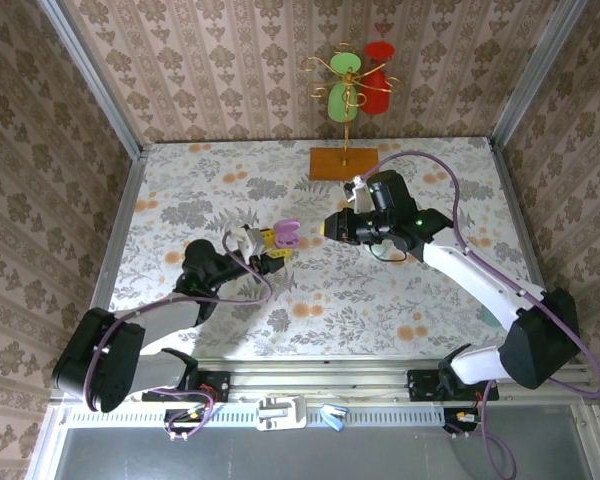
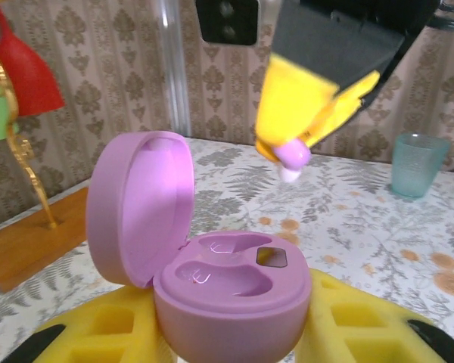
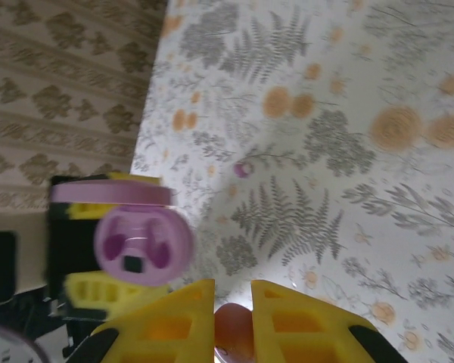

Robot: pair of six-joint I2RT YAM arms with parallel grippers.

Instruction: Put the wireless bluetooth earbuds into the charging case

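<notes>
Above table (image 1: 230, 190), left hand (image 1: 273, 250) clasping one open case (image 2: 227, 291), right hand (image 3: 232, 321) pinching one earbud (image 2: 291, 157), second earbud (image 3: 242, 169) on table

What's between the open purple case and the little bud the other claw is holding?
Nothing: in the left wrist view, open air separates the case from the earbud pinched by the right gripper; the table lies behind.

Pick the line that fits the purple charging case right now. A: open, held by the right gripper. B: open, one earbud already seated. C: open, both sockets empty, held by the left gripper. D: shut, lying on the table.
C: the charging case sits lid-up in the left gripper, both sockets bare; the right gripper pinches an earbud apart from it.
</notes>
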